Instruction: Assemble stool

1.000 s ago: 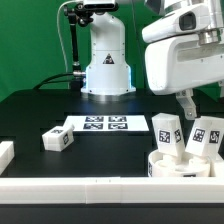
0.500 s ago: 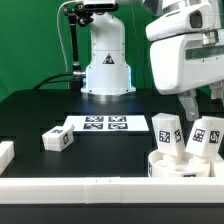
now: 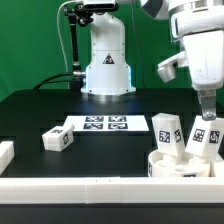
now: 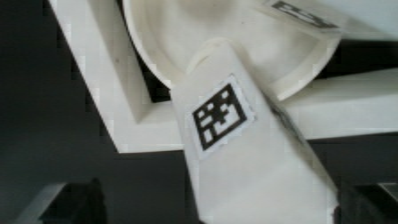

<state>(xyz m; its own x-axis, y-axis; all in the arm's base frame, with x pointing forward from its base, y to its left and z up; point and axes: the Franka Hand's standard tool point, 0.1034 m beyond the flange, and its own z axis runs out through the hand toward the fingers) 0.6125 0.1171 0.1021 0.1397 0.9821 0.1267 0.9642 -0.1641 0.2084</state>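
The white round seat (image 3: 182,166) sits at the exterior view's lower right, against the white front rail. Two tagged white legs stand upright in it, one (image 3: 165,135) to the left and one (image 3: 207,138) to the right. A third leg (image 3: 58,140) lies on the black table at the left. My gripper (image 3: 206,106) hangs just above the right-hand leg. In the wrist view that leg (image 4: 222,110) runs between my dark fingers (image 4: 71,202), with a gap on each side. The gripper (image 4: 222,206) is open and holds nothing. The seat (image 4: 231,40) lies beyond it.
The marker board (image 3: 105,124) lies flat mid-table before the robot base (image 3: 106,70). A white rail (image 3: 90,188) runs along the front edge. A small white block (image 3: 5,152) sits at the far left. A white corner wall (image 4: 111,95) borders the seat.
The arm has stayed at the exterior view's right and the hand has turned. The fingers now point down over the right-hand leg. The stool parts have not moved.
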